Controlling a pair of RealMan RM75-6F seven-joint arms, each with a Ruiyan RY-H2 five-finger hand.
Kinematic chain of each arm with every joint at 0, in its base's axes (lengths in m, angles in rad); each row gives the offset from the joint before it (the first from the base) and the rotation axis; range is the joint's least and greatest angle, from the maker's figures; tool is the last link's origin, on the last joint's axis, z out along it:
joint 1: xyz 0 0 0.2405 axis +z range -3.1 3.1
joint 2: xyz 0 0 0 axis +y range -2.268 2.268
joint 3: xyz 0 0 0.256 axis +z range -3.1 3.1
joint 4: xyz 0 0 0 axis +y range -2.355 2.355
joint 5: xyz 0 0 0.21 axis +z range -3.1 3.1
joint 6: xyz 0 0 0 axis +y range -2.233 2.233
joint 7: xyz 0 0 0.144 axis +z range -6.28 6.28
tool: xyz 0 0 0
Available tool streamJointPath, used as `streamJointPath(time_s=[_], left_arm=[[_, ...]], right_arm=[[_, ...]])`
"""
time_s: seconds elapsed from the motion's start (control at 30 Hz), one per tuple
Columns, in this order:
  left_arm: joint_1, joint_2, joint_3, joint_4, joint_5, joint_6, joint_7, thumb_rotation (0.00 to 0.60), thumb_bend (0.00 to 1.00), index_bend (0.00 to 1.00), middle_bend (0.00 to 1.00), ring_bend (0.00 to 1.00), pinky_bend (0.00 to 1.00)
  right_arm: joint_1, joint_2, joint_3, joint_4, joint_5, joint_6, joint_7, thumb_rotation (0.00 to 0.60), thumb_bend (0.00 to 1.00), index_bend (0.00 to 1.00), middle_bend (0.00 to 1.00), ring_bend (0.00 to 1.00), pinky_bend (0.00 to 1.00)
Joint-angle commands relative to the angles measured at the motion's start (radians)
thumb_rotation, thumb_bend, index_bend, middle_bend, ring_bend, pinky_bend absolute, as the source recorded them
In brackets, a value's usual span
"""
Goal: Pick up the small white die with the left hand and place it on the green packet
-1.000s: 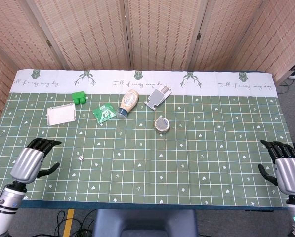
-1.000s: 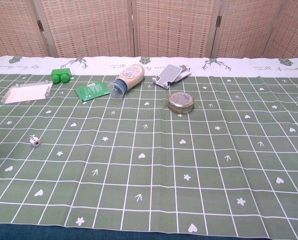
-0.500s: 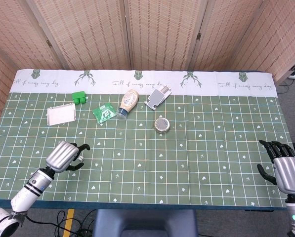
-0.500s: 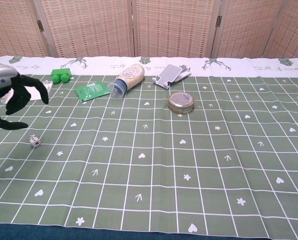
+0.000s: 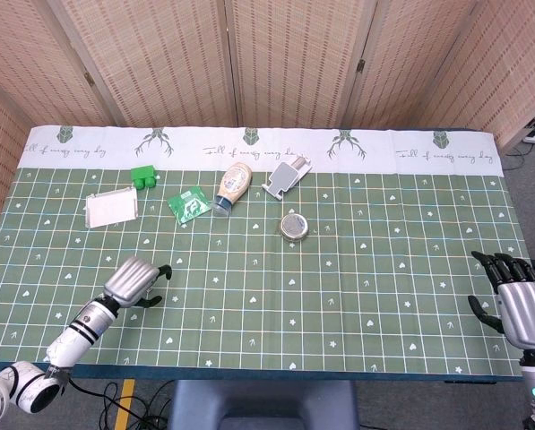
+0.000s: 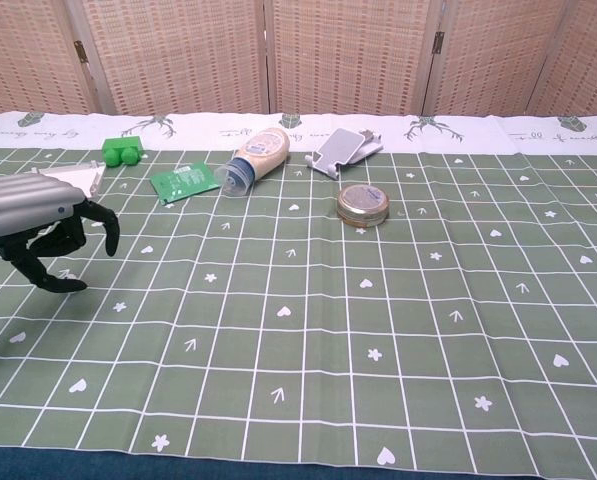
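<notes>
My left hand [image 5: 137, 280] hangs low over the spot on the green cloth where the small white die lay, with its fingers [image 6: 106, 222] curled downward and its thumb [image 6: 50, 278] apart from them. The die is hidden under the hand in both views, and I cannot see any contact with it. Further back and a little to the right, the green packet [image 5: 188, 203] lies flat; the chest view shows the packet [image 6: 185, 182] beside the bottle's cap. My right hand [image 5: 522, 309] rests at the table's right front edge with its fingers spread, holding nothing.
A beige bottle [image 5: 233, 186] lies on its side right of the packet. A phone stand [image 5: 288, 173] and a round tin [image 5: 294, 226] sit further right. A white tray [image 5: 111, 208] and a green block [image 5: 143, 176] stand behind my left hand.
My left hand has moved from the front left edge to the right, coming over the die and covering it. The right hand has hardly moved.
</notes>
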Motion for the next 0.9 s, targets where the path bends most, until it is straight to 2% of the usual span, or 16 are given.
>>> streamJointPath(time_s=[0.03,0.4,0.67,0.9], left_arm=[[0.002,-0.008,0.006,0.017,-0.02,-0.007,0.004,0.6,0.26,0.44,0.92,0.8,1.0],[0.0,-0.032,0.022,0.092,-0.068,-0.028,0.005,0.6,0.26,0.47,0.93,0.81,1.0],[-0.007,-0.041,0.026,0.11,-0.086,-0.036,0.006,0.6,0.34,0.49,0.93,0.81,1.0],[-0.01,-0.042,0.03,0.114,-0.105,-0.046,0.02,0.6,0.35,0.5,0.93,0.81,1.0]], right_arm=[[0.0,0.0,-0.001,0.0,-0.001,0.001,0.001,0.6,0.25,0.2,0.28,0.21,0.25],[-0.003,-0.001,-0.002,0.005,-0.005,0.009,0.005,0.6,0.24,0.2,0.28,0.22,0.25],[-0.006,-0.001,-0.002,0.006,-0.006,0.016,0.007,0.6,0.24,0.2,0.28,0.22,0.25],[-0.01,-0.003,-0.002,0.012,-0.005,0.021,0.014,0.6,0.23,0.2,0.29,0.22,0.25]])
